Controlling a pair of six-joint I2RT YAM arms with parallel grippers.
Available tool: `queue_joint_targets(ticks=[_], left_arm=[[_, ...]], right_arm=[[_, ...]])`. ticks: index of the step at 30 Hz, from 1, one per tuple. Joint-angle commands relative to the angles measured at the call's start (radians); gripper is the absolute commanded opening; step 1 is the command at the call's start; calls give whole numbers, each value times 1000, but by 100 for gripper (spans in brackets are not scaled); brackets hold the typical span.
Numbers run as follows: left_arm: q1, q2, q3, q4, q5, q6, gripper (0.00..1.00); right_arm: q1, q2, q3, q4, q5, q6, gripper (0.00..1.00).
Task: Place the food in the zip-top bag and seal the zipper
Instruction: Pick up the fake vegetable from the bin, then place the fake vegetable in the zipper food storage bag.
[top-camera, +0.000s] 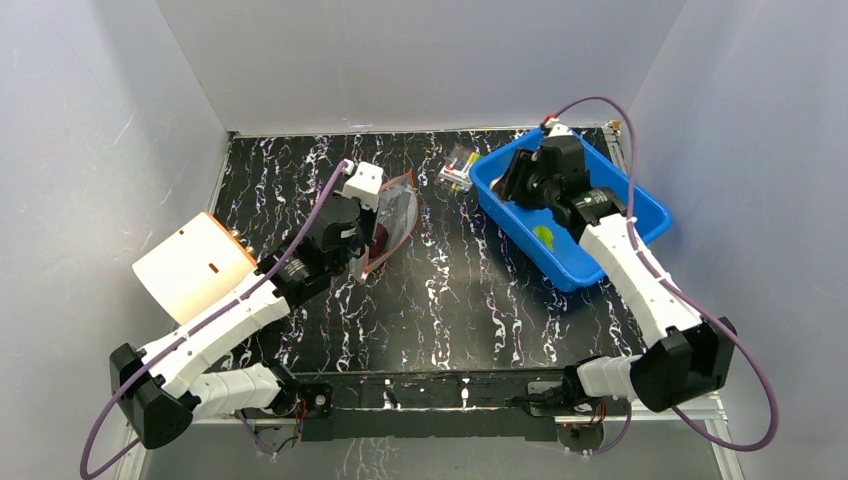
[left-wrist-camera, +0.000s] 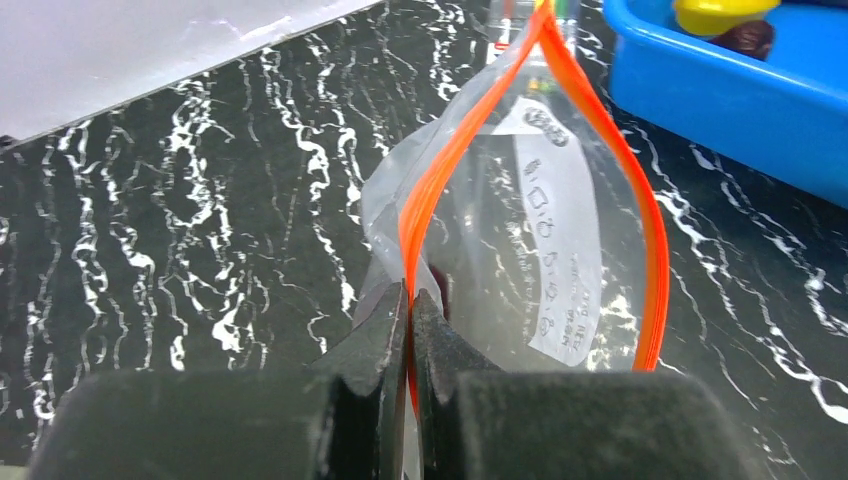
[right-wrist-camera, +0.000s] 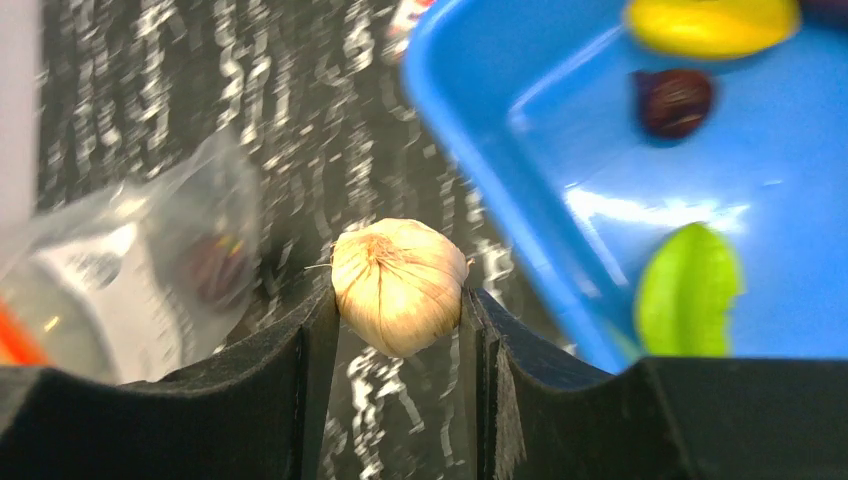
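On the black table (top-camera: 450, 290), the left claw (left-wrist-camera: 410, 297) pinches the zipper (left-wrist-camera: 657, 250) of the zip-top bag (left-wrist-camera: 560, 240), mouth open. The right claw (right-wrist-camera: 400, 330) grips a beige garlic (right-wrist-camera: 398, 285). More food (right-wrist-camera: 688, 290) waits in the blue tray (right-wrist-camera: 520, 120).

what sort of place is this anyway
Probably a robot lab test booth, not a real kitchen: plain walls box in a black marbled tabletop, the left arm and right arm are bolted at its near edge, and a green toy food lies in a blue bin.

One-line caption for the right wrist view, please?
Right gripper holds a beige garlic bulb beside the blue bin, zip-top bag blurred nearby.
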Motion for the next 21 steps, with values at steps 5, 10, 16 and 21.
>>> queue_joint_targets(ticks=[5,10,16,21], left_arm=[[4,21,-25,3,52,-64,0],[4,15,-33,-17,182,-196,0],[4,11,-44,-19,247,-247,0],[5,18,-47,-28,243,-256,0]], right_arm=[[177,-121,-114,175,-181,179,29],[269,-166,-216,276,-257,287,29],[423,-190,-286,390,-260,394,30],[522,-159,-298,455,-237,464,30]])
